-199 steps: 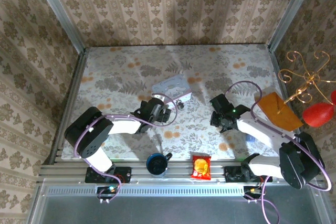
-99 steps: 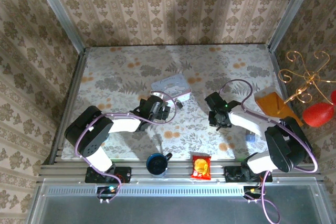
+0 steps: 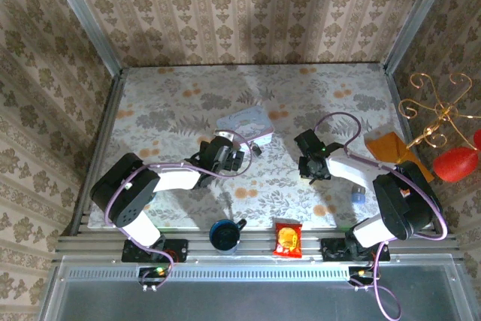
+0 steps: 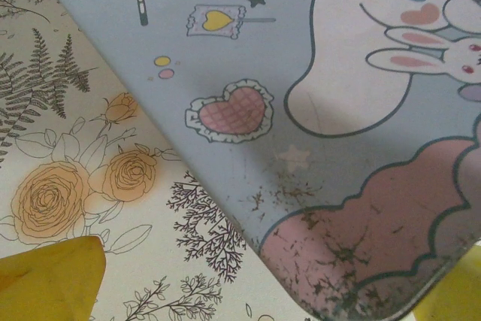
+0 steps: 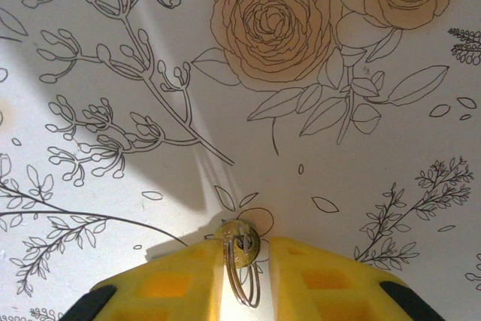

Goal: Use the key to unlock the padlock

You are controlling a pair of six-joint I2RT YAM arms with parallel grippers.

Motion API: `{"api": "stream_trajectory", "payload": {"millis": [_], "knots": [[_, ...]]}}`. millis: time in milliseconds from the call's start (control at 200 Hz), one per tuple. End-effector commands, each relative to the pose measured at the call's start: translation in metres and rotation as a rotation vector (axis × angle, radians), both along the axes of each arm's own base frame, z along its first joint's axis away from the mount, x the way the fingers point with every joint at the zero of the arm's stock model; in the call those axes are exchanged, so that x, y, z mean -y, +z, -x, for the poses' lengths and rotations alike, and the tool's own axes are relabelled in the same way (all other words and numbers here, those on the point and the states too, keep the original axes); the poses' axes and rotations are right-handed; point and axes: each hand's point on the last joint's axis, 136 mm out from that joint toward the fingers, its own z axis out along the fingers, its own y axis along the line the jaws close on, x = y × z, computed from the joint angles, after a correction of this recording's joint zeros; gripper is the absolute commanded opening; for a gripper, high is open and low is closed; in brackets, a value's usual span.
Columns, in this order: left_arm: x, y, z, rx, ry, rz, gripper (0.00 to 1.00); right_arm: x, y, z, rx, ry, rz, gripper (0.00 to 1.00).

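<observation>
Seen from above, a floral-patterned table is carrying a pale tin box lying near its middle. The padlock, tiny and dark, is sitting just beside the box's near right corner, close to the table's centre.

The left gripper is hovering at the box's near edge. In its wrist view its yellow fingers are standing wide apart and holding nothing, with a corner of the cartoon-rabbit lid lying between them.

The right gripper is sitting right of centre, well apart from the padlock. In its wrist view its jaws are closing around the key, a small brassy head with a silvery ring hanging from it, close to the table surface.

A blue cup and a red snack packet are sitting at the table's near edge.
</observation>
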Motion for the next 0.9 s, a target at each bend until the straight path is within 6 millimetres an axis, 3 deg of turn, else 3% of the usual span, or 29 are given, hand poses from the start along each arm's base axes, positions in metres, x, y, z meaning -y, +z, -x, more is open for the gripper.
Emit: {"api": "stream_trajectory", "payload": {"millis": [0,250,545,565,895], "knots": [[0.001,0.010,0.002,0.005,0.012,0.019,1.00,-0.007,0.006,-0.013,0.018,0.014,-0.023,0.21],[-0.004,0.024,0.004,0.023,0.027,0.024,1.00,-0.009,0.005,-0.007,0.001,0.015,-0.039,0.00],[-0.006,0.059,0.005,0.036,0.046,0.070,1.00,-0.013,0.027,-0.003,0.033,0.057,-0.079,0.00],[-0.005,0.061,0.005,0.037,0.042,0.077,1.00,-0.015,0.037,-0.004,0.061,0.061,-0.093,0.00],[0.017,0.098,0.008,0.003,-0.077,0.328,1.00,-0.026,0.079,-0.003,0.125,0.092,-0.179,0.00]]}}
